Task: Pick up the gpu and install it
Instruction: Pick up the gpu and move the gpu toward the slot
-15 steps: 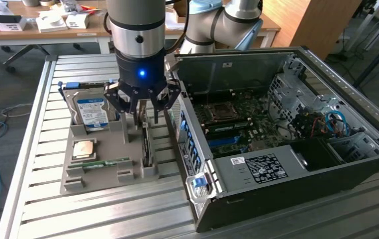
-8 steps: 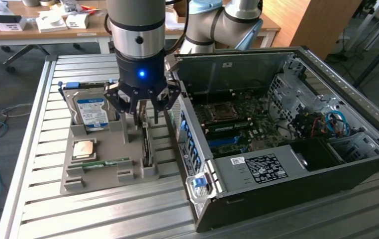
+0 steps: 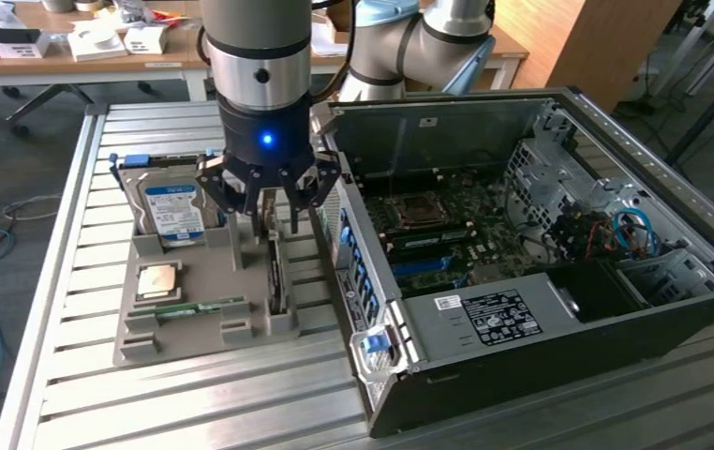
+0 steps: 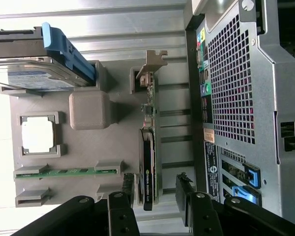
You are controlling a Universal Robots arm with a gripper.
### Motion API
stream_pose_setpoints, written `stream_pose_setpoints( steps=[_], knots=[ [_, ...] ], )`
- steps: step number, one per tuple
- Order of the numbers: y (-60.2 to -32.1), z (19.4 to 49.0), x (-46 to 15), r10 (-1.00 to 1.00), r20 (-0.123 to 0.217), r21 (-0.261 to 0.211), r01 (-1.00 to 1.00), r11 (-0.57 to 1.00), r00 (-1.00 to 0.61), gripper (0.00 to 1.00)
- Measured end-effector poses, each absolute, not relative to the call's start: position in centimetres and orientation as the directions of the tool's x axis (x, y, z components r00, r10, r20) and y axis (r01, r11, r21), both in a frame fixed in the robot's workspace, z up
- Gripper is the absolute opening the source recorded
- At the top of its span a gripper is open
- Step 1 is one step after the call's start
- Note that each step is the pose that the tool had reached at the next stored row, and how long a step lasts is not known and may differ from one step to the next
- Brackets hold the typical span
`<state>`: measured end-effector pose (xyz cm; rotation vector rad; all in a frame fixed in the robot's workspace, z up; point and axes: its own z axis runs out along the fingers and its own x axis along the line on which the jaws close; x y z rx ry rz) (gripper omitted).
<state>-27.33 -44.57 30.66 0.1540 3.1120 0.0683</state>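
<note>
Hand [image 3: 275,221] hovers with fingers spread wide just over the gpu [image 3: 275,272], which stands on edge in a grey tray [image 3: 195,281] beside the open computer case [image 3: 520,234]. A clean pick likely needs a straight descent, with the fingers evenly flanking the card.

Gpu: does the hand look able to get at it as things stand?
Probably yes: the open hand hangs over the gpu, a finger on each side of the upright card, nothing between.
</note>
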Motion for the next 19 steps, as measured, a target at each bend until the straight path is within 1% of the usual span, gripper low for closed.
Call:
stream_pose_setpoints(
  steps=[19],
  knots=[
    [-44.6,28.2,-27.3,0.099,-0.023,0.045,0.098,0.994,-0.995,0.47]
  ],
)
